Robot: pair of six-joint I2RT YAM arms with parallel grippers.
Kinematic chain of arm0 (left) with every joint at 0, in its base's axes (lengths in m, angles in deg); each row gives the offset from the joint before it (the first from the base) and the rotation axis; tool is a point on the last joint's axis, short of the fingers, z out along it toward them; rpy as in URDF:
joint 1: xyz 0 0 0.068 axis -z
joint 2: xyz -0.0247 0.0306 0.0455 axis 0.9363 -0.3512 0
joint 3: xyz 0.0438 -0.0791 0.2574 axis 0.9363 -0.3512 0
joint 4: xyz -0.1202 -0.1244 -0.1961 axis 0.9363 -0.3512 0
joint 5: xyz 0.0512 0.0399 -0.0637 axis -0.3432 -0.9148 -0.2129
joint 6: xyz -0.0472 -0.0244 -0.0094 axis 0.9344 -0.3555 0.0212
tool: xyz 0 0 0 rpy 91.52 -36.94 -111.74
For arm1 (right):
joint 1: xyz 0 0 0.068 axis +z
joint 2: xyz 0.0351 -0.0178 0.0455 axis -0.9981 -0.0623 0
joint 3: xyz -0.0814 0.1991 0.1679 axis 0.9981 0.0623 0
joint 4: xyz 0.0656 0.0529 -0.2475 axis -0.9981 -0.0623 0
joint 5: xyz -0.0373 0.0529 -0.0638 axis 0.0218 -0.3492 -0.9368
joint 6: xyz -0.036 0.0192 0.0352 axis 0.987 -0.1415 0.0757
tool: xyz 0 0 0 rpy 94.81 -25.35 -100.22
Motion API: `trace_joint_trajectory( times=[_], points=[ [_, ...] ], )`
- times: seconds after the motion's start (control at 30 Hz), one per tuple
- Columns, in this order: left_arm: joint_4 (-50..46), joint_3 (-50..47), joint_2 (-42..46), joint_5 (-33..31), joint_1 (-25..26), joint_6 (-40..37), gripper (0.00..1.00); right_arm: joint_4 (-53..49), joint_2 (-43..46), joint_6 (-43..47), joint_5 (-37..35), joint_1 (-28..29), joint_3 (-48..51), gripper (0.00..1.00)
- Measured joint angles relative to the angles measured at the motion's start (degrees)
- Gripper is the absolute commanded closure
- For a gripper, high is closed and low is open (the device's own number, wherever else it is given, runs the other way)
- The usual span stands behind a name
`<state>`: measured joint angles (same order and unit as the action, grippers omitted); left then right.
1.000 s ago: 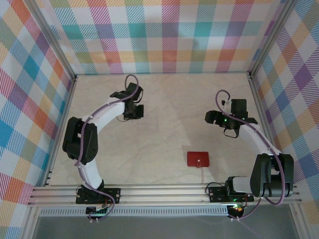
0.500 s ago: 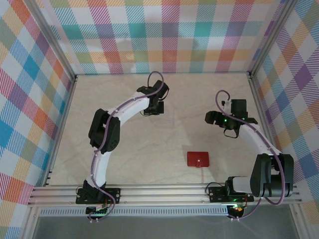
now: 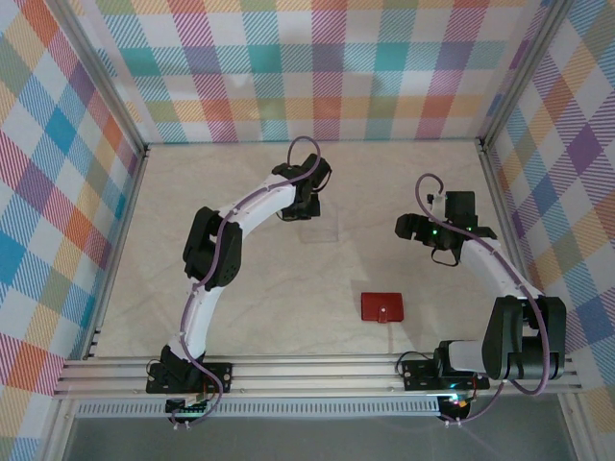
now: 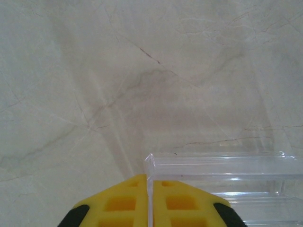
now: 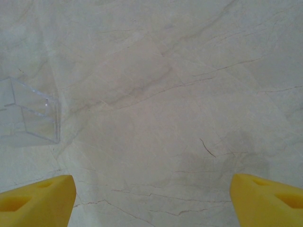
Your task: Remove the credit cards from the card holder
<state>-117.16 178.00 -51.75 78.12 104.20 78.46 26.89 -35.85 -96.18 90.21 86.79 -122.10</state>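
Card holder [image 3: 381,307] lies shut and flat, a red rectangle right of centre in the lower half of the overhead view. Its small tab points toward the bottom edge, and its inside is hidden from us.

At the left gripper [image 4: 149,178] we see the yellow fingers [image 4: 118,203] drawn in to a slit at the bottom of the wrist frame. A thin upright wall of a clear plastic stand [image 4: 222,165] is caught in that slit, and the frame edge cuts off the stand's lower part. Overhead the stand is only a faint outline at upper centre.

The right gripper [image 5: 152,189] stands wide, one finger in each lower corner of its frame, with bare table [image 5: 156,94] between them and nothing touched.

Open table surrounds the card holder. Both grippers sit well apart from it, higher in the overhead frame, and the metal rail [image 3: 317,376] runs along the bottom.
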Motion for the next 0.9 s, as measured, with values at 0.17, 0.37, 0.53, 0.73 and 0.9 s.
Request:
trace_joint_trajectory(
  times=[0.17, 0.37, 0.53, 0.73, 0.9],
  points=[
    [-0.92, -0.02, 0.00, -0.17, 0.04, -0.02, 0.76, -0.61, -0.02, -0.02, 0.00, 0.04, -0.61, 0.16],
    [-1.92, -0.02, 0.52, -0.15, 0.11, -0.11, 0.72, -4.57, -0.46, -1.18, 0.00, 0.85, -3.15, 0.17],
    [-1.79, -1.60, 4.37, 0.33, 0.52, -0.35, 0.71, -10.47, -0.24, -4.28, -0.50, 2.89, -3.67, 0.19],
    [0.37, -10.69, 14.34, 2.54, 1.86, -0.68, 0.69, -17.77, 3.17, -9.84, -1.97, 9.70, -1.97, 0.18],
    [3.48, -22.05, 22.67, 4.61, 2.19, -0.68, 0.68, -22.60, 5.99, -17.35, -4.26, 16.04, 2.89, 0.12]
  ],
)
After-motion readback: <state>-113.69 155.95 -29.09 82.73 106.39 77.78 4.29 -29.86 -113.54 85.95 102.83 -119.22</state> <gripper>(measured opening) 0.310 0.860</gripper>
